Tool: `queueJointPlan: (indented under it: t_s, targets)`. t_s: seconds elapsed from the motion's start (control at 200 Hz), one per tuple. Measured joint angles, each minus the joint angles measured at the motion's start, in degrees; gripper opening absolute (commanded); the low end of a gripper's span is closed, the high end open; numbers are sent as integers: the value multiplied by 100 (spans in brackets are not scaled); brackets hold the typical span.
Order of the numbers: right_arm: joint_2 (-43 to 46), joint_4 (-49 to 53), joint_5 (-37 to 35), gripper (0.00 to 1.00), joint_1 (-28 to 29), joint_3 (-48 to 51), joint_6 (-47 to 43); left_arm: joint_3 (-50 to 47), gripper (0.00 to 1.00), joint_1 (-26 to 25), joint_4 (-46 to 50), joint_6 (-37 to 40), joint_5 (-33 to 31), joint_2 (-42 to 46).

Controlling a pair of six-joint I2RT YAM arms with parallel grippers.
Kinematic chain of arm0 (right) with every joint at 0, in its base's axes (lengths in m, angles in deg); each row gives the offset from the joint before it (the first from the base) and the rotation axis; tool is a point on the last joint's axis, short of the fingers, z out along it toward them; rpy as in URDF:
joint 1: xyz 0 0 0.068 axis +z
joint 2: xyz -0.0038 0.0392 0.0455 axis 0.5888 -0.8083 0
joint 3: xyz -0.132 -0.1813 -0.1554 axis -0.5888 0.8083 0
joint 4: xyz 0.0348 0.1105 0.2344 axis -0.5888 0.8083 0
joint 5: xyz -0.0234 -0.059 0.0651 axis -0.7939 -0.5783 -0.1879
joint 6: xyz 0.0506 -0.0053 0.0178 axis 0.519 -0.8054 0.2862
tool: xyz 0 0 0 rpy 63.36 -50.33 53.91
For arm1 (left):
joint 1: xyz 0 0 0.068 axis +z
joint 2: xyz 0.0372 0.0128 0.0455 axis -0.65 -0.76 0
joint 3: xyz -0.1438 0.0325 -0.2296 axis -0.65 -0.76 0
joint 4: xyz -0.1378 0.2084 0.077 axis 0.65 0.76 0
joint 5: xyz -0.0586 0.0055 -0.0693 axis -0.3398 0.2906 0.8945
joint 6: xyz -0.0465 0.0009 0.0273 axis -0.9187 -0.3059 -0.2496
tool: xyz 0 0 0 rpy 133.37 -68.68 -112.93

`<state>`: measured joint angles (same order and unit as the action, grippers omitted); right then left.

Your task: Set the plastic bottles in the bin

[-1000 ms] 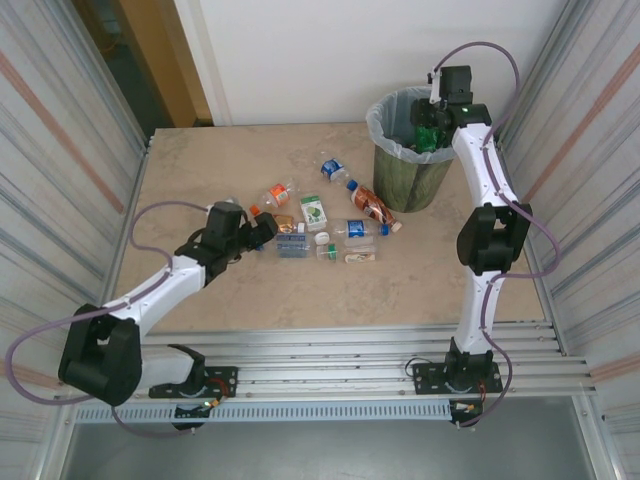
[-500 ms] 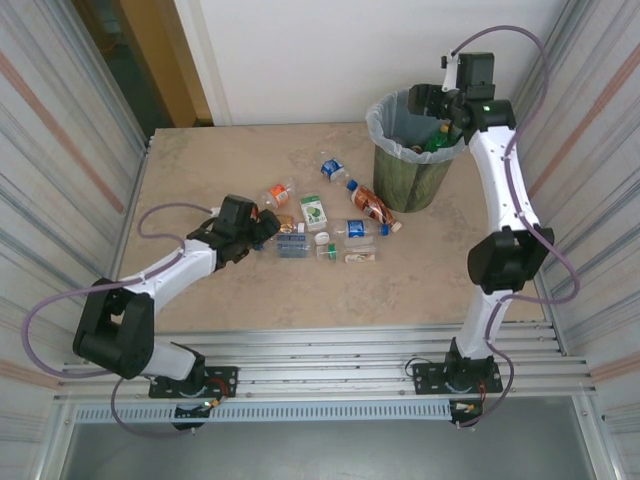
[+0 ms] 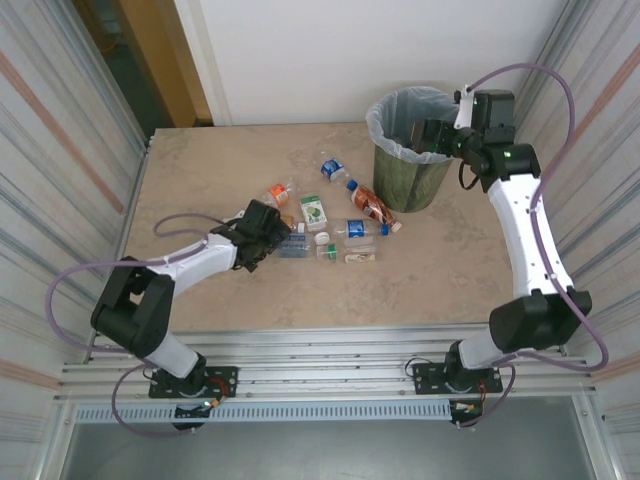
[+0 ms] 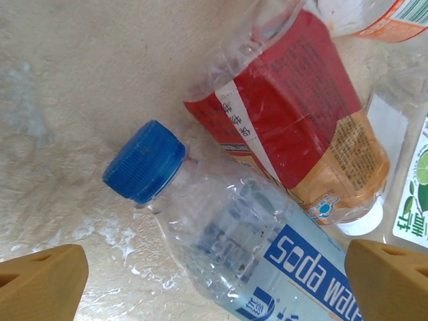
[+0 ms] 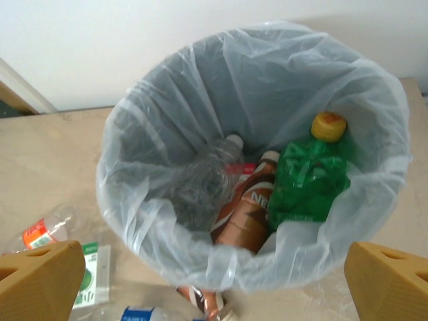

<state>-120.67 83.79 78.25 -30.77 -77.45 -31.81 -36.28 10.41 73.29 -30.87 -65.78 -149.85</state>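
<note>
Several plastic bottles lie in a cluster on the table, among them an orange-labelled one, a blue-labelled one and a brown one. My left gripper hovers open at the cluster's left edge. In the left wrist view its fingers straddle a clear blue-capped soda water bottle, which lies against a red-labelled bottle. My right gripper hangs open and holds nothing above the bin. Inside the lined bin lie a green bottle, a brown bottle and a clear one.
Corrugated metal walls close in the table on the left and right. A white wall stands behind the bin. Bare tabletop stretches to the left and behind the bottle cluster. A metal rail runs along the near edge.
My right gripper opened and dropped the green bottle into the bin, then drew back to the right. My left arm moved lower at the bottle cluster, still open.
</note>
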Motion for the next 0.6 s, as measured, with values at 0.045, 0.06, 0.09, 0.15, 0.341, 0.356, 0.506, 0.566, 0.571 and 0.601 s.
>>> queueJointPlan:
  t_s: [0.045, 0.06, 0.09, 0.15, 0.341, 0.356, 0.506, 0.566, 0.571, 0.601]
  targets:
    - [162, -13, -22, 99, 20, 144, 2, 42, 99, -13, -2, -24, 0, -83]
    - [210, -22, -33, 99, 31, 188, 0, 52, 99, -20, -4, -28, 0, -103]
    - [308, -26, -39, 99, 33, 273, 2, 79, 99, -33, -7, -35, 0, -149]
    - [485, -28, -44, 99, 50, 426, 2, 129, 99, -39, -13, -55, 0, -232]
    - [774, -85, -81, 99, 153, 754, 2, 201, 99, -39, -33, -68, 4, -420]
    - [774, -87, -83, 100, 164, 767, 2, 203, 99, -39, -33, -68, 4, -437]
    - [774, -101, -190, 100, 334, 861, 4, 232, 98, -57, -42, -63, 22, -492]
    - [774, -101, -227, 100, 407, 883, 7, 234, 95, -76, -46, -48, 26, -505]
    - [774, -101, -232, 100, 411, 883, 7, 234, 95, -76, -46, -48, 24, -505]
    - [774, -103, -245, 100, 446, 887, 11, 234, 94, -76, -48, -44, 28, -505]
